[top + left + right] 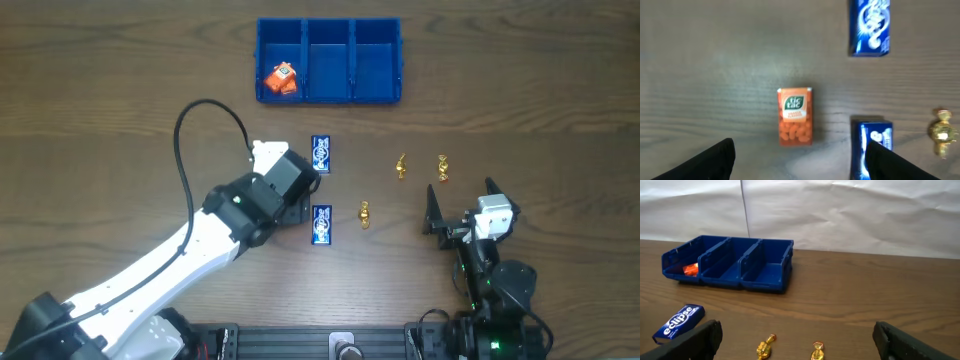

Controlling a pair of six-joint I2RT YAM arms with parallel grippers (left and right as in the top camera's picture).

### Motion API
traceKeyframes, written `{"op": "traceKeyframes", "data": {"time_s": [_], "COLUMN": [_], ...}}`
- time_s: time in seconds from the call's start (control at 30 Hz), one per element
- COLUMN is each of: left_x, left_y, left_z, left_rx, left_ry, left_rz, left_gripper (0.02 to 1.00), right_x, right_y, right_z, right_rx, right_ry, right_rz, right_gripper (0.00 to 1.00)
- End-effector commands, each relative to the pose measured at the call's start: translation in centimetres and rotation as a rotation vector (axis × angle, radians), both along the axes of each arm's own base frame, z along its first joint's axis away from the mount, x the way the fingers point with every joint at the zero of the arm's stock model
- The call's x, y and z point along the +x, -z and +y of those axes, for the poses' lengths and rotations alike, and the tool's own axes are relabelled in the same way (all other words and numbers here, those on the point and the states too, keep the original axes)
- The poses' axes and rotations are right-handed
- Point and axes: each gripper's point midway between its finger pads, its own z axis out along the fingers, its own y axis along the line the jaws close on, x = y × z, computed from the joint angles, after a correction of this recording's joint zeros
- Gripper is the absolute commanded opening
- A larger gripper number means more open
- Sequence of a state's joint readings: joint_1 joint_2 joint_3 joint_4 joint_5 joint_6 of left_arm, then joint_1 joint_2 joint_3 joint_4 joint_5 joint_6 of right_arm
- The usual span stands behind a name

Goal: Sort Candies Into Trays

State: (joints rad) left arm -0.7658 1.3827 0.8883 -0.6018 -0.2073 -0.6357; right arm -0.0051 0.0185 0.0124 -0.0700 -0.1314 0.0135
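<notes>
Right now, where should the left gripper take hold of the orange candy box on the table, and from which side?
Probably across the two long edges of the orange candy box, near mid-length, coming straight down from above. It lies flat, and its narrow width lines up between the open fingers of the left gripper.

Looks like a robot lab rig: plain dark wood-grain worktop [120, 120], a white cloth backdrop [850, 210] hung behind it, and a black metal mounting rail [290, 340] at 6 o'clock.
</notes>
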Motion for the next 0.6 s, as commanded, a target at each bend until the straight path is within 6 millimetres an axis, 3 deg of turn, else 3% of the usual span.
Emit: {"op": "traceKeyframes", "data": {"time_s": [0.03,0.23,0.6], "left_x": [0.0,0.9,0.4], "left_y": [2.8,6.4,9.0], "left_z": [-0.2,-0.2,0.1], "left_rx": [0.009,0.011,0.04], "left_ry": [-0.045,-0.078,-0.109], "left_rz": [0.058,0.138,0.205], "left_gripper": [0.833,0.833,0.807], "right_x": [0.0,0.0,0.0], "right_y": [0.2,0.2,0.2], "right_z": [0.3,0.3,0.3], "right_rx": [-0.012,-0.012,-0.012], "right_ry": [-0.013,-0.013,-0.013], "right_rz": [0.002,0.002,0.002], "right_gripper": [1.0,1.0,1.0]}}
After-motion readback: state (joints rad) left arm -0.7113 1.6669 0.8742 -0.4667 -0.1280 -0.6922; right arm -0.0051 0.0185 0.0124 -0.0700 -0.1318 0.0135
